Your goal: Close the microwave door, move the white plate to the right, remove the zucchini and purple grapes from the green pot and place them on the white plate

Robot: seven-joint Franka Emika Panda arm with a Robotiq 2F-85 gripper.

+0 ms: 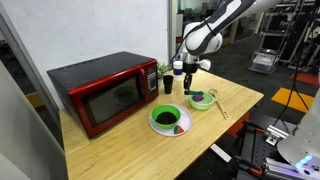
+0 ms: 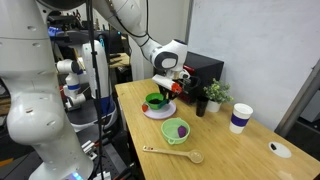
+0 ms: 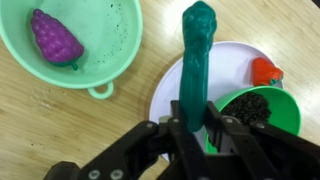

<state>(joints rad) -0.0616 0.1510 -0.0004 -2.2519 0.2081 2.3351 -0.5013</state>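
My tool (image 3: 196,112) is drawn in narrow, and its two dark fingers (image 3: 175,126) are pinched on the near end of the zucchini (image 3: 197,60). One finger presses each side of it. The rest of the dark green piece sticks straight out past the fingertips, its rounded tip farthest from me.

In the wrist view the zucchini lies across the white plate (image 3: 232,62), with its tip past the plate's far rim. I cannot tell whether the tip touches anything. In an exterior view my tool (image 1: 178,68) hangs above the table (image 1: 240,100), over the plate's side.

On the plate, just beside my tool in the wrist view, sits a bright green bowl (image 3: 285,100) of dark contents. A small red piece (image 3: 264,70) lies past it on the white surface.

The green pot (image 3: 95,55) stands on the table close to the plate, away from my grip. The purple grapes (image 3: 55,38) lie inside it near one wall, and I hold nothing of them.

The microwave door (image 1: 105,102) is flat against the red box, shut, well apart from my tool. A wooden spoon (image 2: 172,153) lies on the table beyond the pot.
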